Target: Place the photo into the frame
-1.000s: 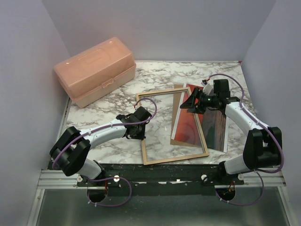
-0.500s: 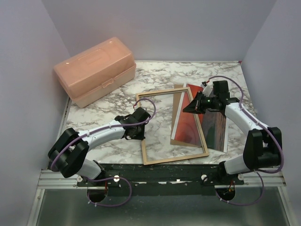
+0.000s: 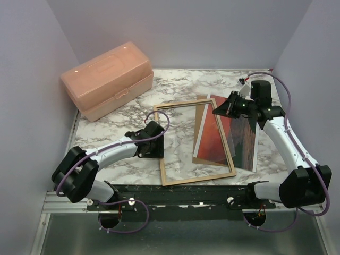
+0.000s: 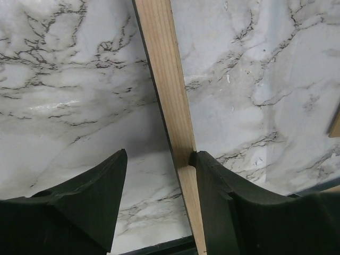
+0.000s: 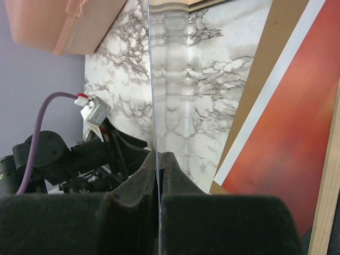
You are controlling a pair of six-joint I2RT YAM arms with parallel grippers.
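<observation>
The frame point(image 3: 197, 178) lies tan side up in the middle of the marble table. Its left rail point(image 4: 167, 79) runs between the fingers of my left gripper point(image 4: 159, 154), which is open; the rail touches only the right finger point(image 4: 212, 186). The photo point(image 3: 212, 137) lies red side up over a brown backing board point(image 3: 201, 125), partly under the frame's right side. My right gripper point(image 3: 222, 108) is at the frame's far right corner. It is shut on the edge of a thin clear pane point(image 5: 150, 79), seen edge-on. Beside it show the photo point(image 5: 297, 133) and the board point(image 5: 260, 90).
A pink plastic box point(image 3: 109, 78) stands at the back left and its corner point(image 5: 64, 21) shows in the right wrist view. Grey walls close in the table on three sides. A black rail point(image 3: 186, 191) runs along the near edge.
My left gripper has opened and let go of the frame's left rail. My right gripper has shut on the clear pane, and that arm has drawn up and back to the right.
</observation>
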